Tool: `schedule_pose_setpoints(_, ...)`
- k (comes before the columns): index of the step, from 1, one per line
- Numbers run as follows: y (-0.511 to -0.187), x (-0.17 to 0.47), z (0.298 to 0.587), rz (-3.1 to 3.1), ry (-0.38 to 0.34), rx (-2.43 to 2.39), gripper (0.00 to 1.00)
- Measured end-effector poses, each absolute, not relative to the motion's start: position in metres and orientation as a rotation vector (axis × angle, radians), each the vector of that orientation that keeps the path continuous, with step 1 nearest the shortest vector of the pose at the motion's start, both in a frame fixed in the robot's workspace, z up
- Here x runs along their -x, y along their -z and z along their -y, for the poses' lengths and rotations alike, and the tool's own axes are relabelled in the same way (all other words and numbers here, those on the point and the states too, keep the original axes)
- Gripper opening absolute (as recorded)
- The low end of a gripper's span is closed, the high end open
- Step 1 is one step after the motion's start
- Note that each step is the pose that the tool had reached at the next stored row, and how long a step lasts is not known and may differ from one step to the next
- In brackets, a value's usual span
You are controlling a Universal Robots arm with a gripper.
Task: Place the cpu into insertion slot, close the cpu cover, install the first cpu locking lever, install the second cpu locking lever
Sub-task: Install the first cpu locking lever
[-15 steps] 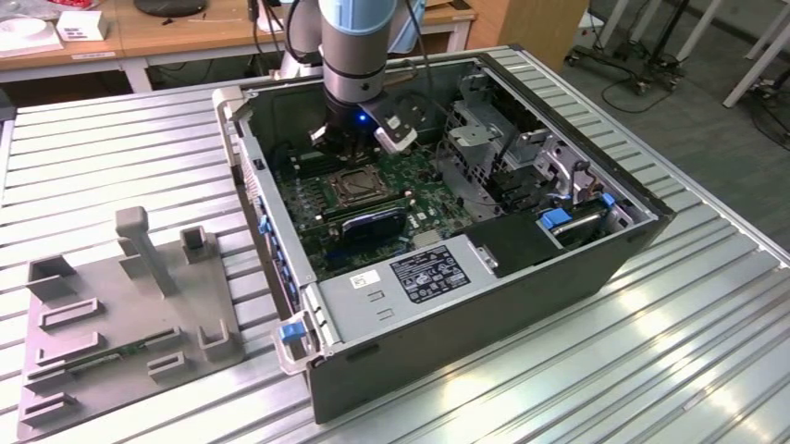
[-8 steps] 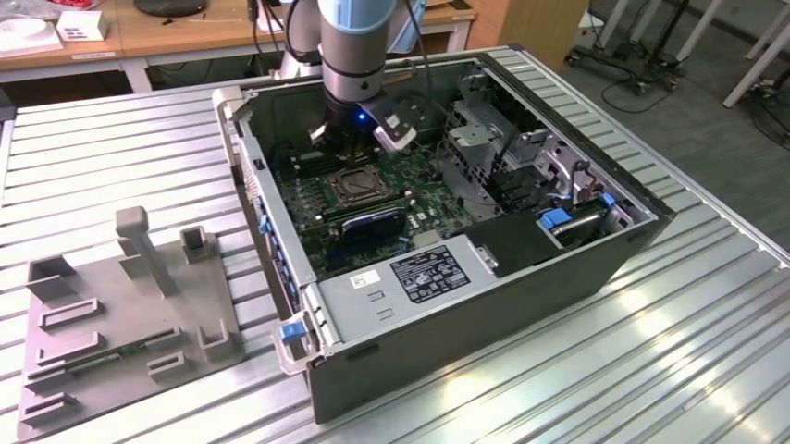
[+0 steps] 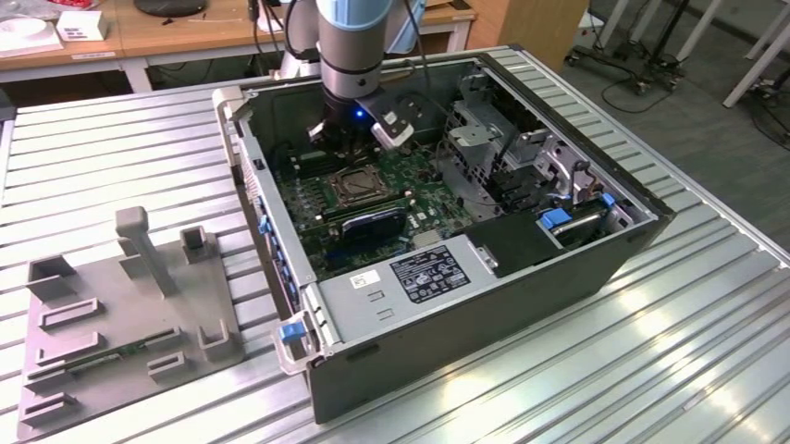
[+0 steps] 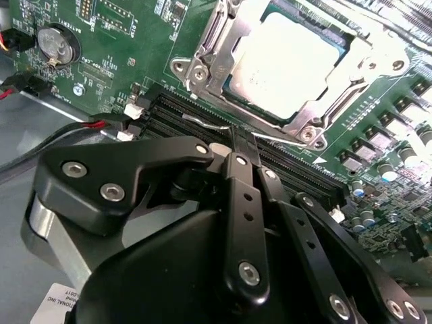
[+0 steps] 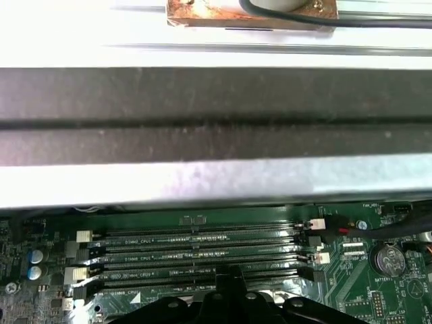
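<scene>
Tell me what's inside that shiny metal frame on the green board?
The cpu lies inside the cover, silvery top facing up, with the frame running around its edges. Whatever is beneath the cpu is hidden by it, so that part can't be seen.

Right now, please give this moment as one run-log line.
cpu: under closed cpu cover | gripper: shut, tip at locking lever wire beside memory slots

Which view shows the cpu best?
The second wrist view: the cpu lies close up, its silvery top framed by the cpu cover. The exterior view shows the cpu as a small distant square inside the computer case. The first wrist view faces the memory slots.
</scene>
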State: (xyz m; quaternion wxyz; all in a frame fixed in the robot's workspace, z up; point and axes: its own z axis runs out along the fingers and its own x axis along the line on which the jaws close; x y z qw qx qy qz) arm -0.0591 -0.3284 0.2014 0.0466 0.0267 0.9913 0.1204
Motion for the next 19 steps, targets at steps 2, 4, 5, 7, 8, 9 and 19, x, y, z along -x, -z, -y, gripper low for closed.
schedule_pose_setpoints(2, -0.2014, 0.0591, 0.3284, -3.025, -0.368, -0.081, 0.11)
schedule_pose_setpoints(4, -0.2014, 0.0591, 0.3284, -3.025, -0.369, -0.082, 0.11)
schedule_pose_setpoints(5, -0.2014, 0.0591, 0.3284, -3.025, -0.37, -0.082, 0.11)
schedule_pose_setpoints(7, -0.2014, 0.0591, 0.3284, -3.024, -0.373, -0.082, 0.11)
schedule_pose_setpoints(8, -0.2014, 0.0591, 0.3283, -3.024, -0.375, -0.082, 0.11)
schedule_pose_setpoints(9, -0.2013, 0.0591, 0.3283, -3.024, -0.377, -0.082, 0.11)
schedule_pose_setpoints(19, -0.2014, 0.0591, 0.3283, -3.024, -0.382, -0.082, 0.11)
